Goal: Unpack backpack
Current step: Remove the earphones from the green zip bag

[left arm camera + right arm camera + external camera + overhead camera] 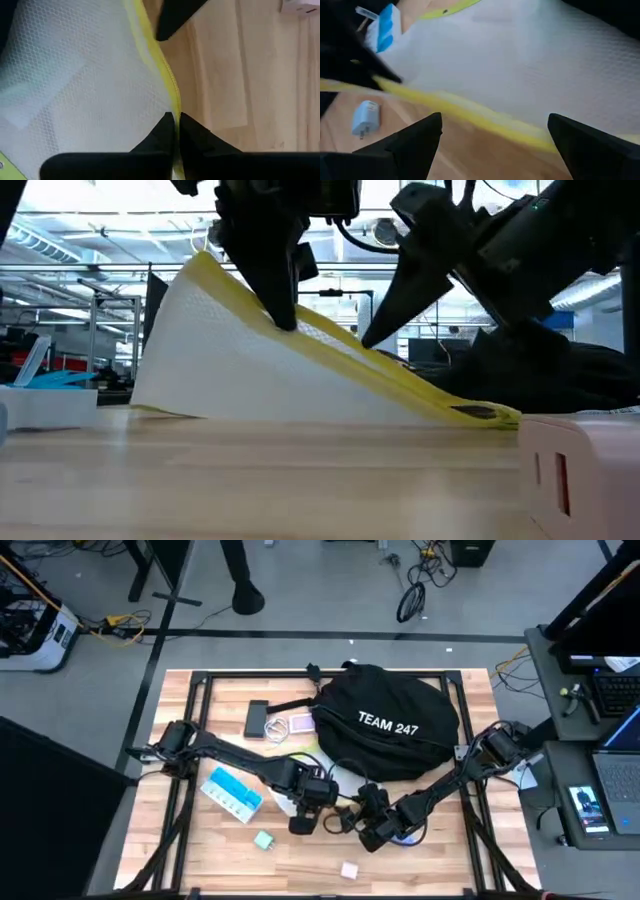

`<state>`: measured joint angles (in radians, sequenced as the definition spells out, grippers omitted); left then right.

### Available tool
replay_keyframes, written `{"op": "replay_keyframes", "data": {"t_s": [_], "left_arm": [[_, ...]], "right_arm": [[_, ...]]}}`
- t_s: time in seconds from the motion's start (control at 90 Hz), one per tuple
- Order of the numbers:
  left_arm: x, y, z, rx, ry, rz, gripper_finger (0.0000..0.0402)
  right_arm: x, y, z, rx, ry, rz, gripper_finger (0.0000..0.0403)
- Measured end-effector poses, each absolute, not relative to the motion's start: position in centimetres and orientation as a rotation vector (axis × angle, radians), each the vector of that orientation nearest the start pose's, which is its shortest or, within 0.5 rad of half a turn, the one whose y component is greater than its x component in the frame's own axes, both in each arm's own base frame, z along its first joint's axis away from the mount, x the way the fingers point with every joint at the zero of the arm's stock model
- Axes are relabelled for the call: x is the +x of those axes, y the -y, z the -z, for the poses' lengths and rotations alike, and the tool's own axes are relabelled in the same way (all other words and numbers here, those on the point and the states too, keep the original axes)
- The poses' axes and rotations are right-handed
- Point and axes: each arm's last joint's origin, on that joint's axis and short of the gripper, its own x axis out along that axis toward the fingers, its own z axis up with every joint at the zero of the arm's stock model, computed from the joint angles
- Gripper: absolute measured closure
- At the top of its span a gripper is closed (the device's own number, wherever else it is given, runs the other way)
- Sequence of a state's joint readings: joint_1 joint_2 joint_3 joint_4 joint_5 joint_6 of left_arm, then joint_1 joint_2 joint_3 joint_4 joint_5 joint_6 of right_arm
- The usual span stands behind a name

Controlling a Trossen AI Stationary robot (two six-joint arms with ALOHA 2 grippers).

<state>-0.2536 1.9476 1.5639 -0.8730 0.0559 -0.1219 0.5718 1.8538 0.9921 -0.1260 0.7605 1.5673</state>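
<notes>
High view: wooden table (pixel 430 860); left fingers (pixel 170 131) pinch mesh pouch (pixel 240 370); right fingers (pixel 415 137) spread, empty.

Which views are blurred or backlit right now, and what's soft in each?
Low view: bright room behind backlights both arms into silhouettes; the white mesh pouch with yellow trim is fairly sharp, the near white box soft. Left wrist view: left pincer, shut on the pouch's yellow edge, is sharp, the mesh softer. Right wrist view: blurred throughout, open right pincer included. High view: evenly lit, black fabric backpack clear.
</notes>
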Motion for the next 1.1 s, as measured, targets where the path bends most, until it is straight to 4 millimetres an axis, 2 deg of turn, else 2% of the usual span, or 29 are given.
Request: {"op": "replay_keyframes", "data": {"t_s": [0.333,0.544,0.833,1.0,1.1], "left_arm": [[38.4,9.8,-22.1,0.015,-1.268,0.184,0.0401],[38.4,9.7,-22.1,0.012,-1.269,0.180,0.0401],[38.6,9.8,-22.2,0.011,-1.257,0.182,0.0401],[39.1,9.9,-23.6,0.028,-1.213,0.198,0.0401],[39.4,9.6,-24.8,0.074,-1.187,0.134,0.0401]], "right_arm": [[31.6,-18.5,-15.6,0.898,-0.398,0.593,0.0051],[32.5,-18.2,-13.9,0.912,-0.416,0.602,0.0051],[32.9,-17.1,-13.1,0.814,-0.410,0.654,0.0051],[33.3,-17.0,-11.1,0.806,-0.456,0.660,0.0051],[33.0,-17.7,-9.9,0.802,-0.487,0.660,0.0051]]}}
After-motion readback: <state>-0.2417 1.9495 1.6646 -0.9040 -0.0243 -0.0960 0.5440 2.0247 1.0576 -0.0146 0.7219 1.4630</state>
